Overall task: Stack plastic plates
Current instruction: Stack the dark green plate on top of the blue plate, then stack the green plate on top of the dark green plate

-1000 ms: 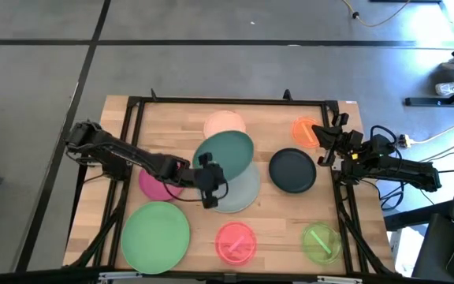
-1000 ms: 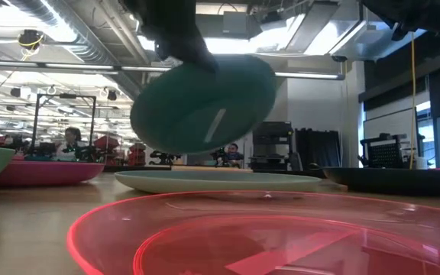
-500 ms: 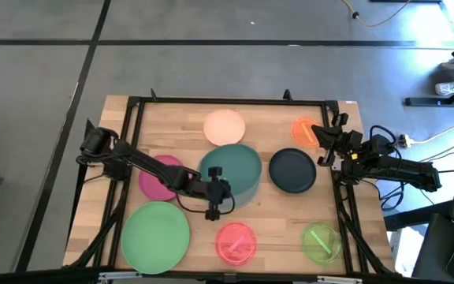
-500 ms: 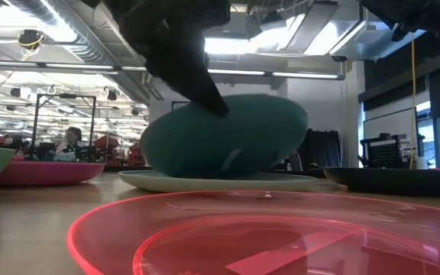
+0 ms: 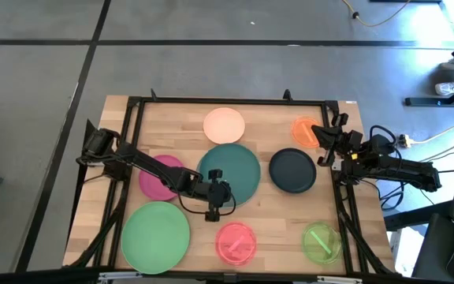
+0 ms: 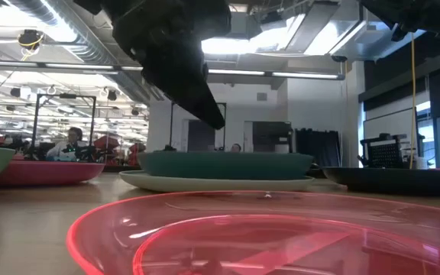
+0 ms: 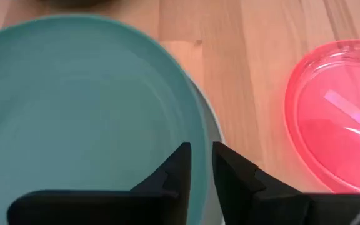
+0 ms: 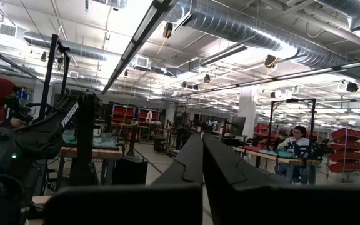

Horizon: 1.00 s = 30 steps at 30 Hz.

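The teal plate lies flat on the pale blue-grey plate in the middle of the table, and only a thin margin of the lower plate shows. My left gripper points down over the teal plate's near-left rim. Its fingers are a little apart, and in the low view their tip stands above the rim. My right gripper waits, shut, at the table's right edge, raised and facing the room.
Around the stack lie the magenta plate, the light green plate, the pink plate, the lime plate, the dark navy plate, the orange plate and the peach plate. A black frame borders the table.
My left gripper came down and a little toward the near edge, carrying the teal plate. The plate was lifted and tilted over the pale blue-grey plate. It then settled and now lies flat on that plate, with the finger standing clear above its rim.
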Each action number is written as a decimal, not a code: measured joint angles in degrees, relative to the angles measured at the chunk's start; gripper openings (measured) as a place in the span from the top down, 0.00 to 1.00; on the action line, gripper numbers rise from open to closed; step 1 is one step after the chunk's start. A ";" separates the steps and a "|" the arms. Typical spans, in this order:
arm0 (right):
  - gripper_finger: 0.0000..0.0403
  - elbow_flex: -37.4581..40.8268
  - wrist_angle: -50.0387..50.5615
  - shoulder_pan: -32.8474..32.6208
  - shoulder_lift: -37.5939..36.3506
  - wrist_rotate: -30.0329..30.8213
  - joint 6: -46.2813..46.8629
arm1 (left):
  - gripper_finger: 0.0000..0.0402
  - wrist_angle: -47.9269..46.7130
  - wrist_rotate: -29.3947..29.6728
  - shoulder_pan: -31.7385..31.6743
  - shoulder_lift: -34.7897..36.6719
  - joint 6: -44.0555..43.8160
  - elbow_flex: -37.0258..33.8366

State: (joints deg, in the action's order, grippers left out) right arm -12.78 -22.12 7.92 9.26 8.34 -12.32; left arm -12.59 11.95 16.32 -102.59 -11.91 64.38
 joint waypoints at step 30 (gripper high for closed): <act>1.00 0.00 0.34 0.00 0.00 -0.09 -0.02 | 0.77 -39.46 -10.39 2.63 5.30 -13.73 16.02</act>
State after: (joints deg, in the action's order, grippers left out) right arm -12.78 -21.78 7.92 9.26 8.25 -12.34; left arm -52.05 1.57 18.94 -97.29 -25.64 80.40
